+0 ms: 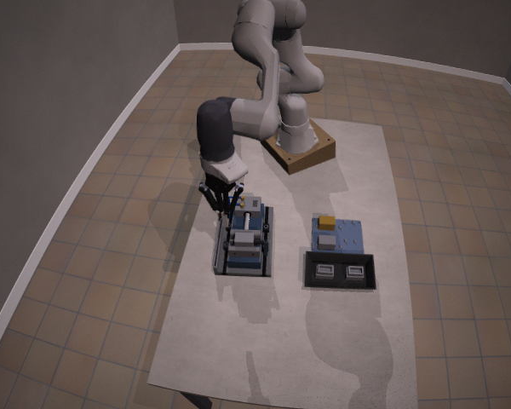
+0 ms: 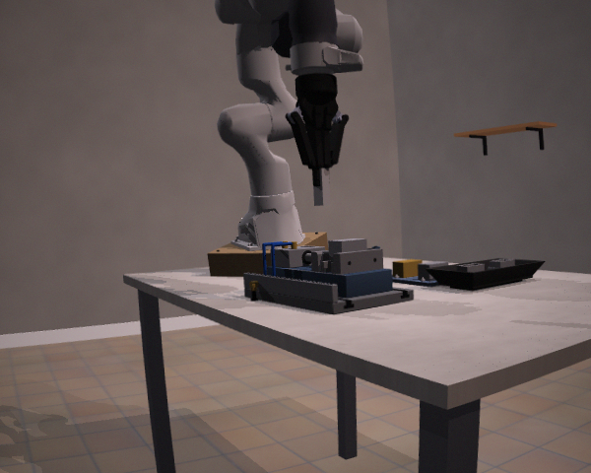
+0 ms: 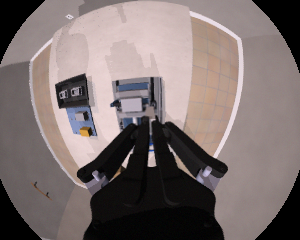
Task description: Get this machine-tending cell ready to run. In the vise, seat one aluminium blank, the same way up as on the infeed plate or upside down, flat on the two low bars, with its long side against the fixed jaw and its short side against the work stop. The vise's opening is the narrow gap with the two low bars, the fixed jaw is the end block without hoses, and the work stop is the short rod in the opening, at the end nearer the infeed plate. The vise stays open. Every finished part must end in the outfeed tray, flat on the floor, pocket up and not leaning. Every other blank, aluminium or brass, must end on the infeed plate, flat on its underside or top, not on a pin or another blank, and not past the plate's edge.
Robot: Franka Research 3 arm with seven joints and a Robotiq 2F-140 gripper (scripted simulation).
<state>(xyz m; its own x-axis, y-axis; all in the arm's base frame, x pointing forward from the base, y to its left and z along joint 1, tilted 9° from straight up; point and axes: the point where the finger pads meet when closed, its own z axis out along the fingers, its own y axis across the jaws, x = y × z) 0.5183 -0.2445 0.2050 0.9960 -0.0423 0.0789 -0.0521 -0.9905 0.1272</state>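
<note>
Jaws [image 2: 317, 195] pressed together, empty, above vise [image 2: 331, 285].

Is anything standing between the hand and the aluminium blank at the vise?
Nothing visible does. The shut, empty hand hangs in open air above the vise, and the aluminium blank lies below it with its top uncovered.

Around me, plain grey walls [image 2: 82, 153] meet a brown tiled floor [image 1: 467, 175] along a pale skirting board [image 1: 93, 158]. My pale-topped bench [image 2: 438, 346] stands on dark legs. At two o'clock, a small wooden shelf [image 2: 504, 129] hangs on black brackets.
</note>
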